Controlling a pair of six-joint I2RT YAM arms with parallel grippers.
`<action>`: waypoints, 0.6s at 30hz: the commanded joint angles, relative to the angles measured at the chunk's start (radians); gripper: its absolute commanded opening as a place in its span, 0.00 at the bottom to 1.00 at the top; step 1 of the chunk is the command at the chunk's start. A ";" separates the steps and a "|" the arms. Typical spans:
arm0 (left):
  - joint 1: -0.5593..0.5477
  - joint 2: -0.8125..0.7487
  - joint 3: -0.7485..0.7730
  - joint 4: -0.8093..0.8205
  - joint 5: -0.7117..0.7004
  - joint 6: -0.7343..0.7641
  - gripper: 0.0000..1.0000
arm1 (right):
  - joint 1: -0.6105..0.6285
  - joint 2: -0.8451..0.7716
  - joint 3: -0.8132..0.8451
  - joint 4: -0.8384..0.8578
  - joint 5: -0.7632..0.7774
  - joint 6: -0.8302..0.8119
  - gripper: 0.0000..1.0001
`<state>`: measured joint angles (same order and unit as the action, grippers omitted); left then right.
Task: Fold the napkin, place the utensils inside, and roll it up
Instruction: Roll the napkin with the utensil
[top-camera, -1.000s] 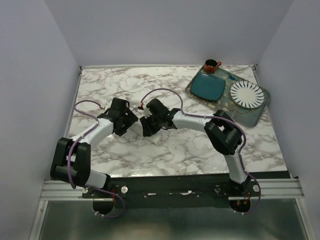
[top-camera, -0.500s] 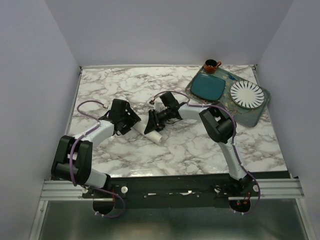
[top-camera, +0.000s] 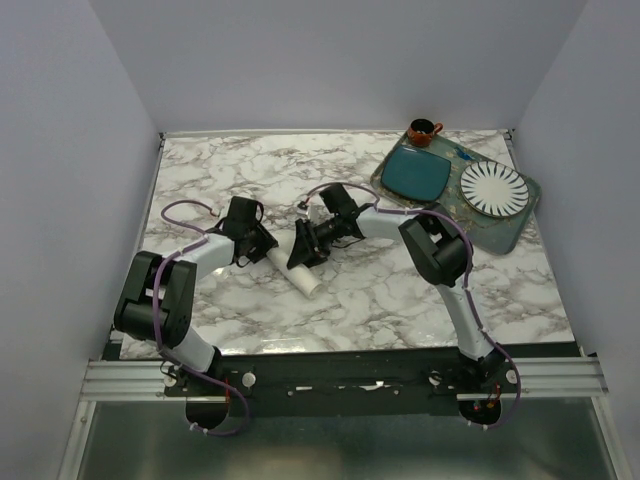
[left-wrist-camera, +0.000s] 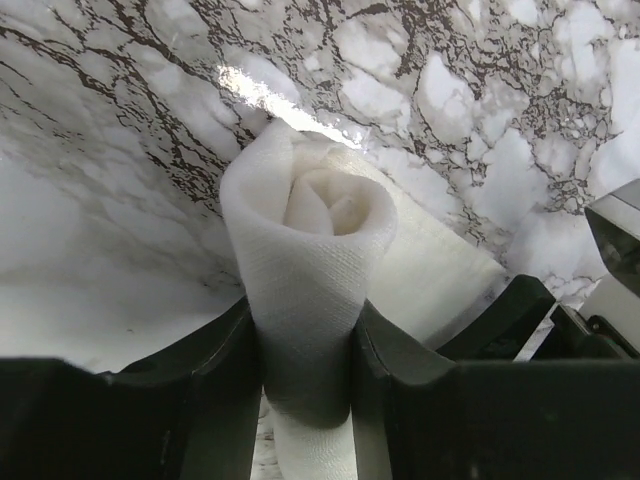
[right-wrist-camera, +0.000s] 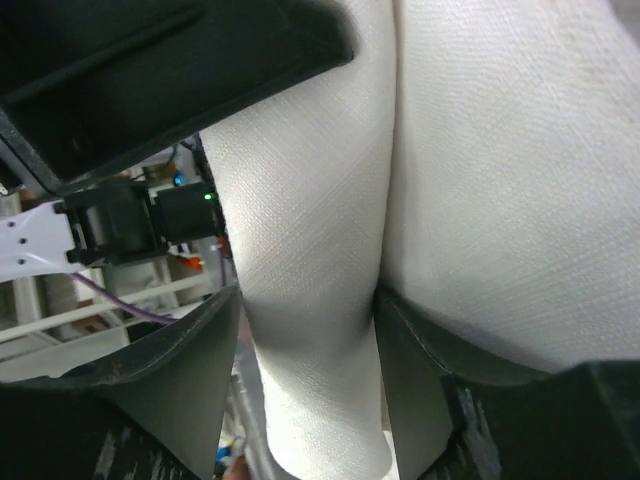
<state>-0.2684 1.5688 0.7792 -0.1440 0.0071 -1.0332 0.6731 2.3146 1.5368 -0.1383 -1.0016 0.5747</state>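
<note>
- The napkin (top-camera: 298, 274) lies on the marble surface (top-camera: 400, 300) as a tight cream roll, just left of the middle and between the two arms.
- From above, its long axis runs on a diagonal. One end points to the far left, and the other end, bare and free, points to the near right.
- The left wrist view looks down the far-left end of the napkin (left-wrist-camera: 305, 250). It shows spiralled layers of cloth with a hollow core. No spoon shows there; whether it sits deeper inside I cannot tell.
- The left fingers (left-wrist-camera: 205, 400) are closed on that end, one on each side, and the cloth is squeezed narrow between them.
- The right fingers (right-wrist-camera: 175, 365) come in from the far right across the axis and are open around the cloth near the roll's middle. In that view the roll runs between the open fingers without being pinched.
- Only the left fingers therefore hold the far half, and nothing holds the near-right end. Any last turn or letting-go depends on that free end staying wound.
- The tray (top-camera: 520, 225) with its plates is well apart at the far right.
</note>
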 joint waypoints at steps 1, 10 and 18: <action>0.001 0.028 0.029 -0.019 -0.018 -0.004 0.40 | 0.011 -0.079 0.046 -0.232 0.205 -0.203 0.68; 0.001 0.033 0.055 -0.062 -0.007 -0.010 0.36 | 0.180 -0.300 -0.043 -0.261 0.840 -0.392 0.84; 0.005 0.040 0.058 -0.083 0.027 -0.030 0.35 | 0.344 -0.290 -0.060 -0.178 1.179 -0.449 0.86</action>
<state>-0.2684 1.5929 0.8135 -0.1921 0.0135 -1.0451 0.9600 2.0068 1.5162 -0.3527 -0.1287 0.1871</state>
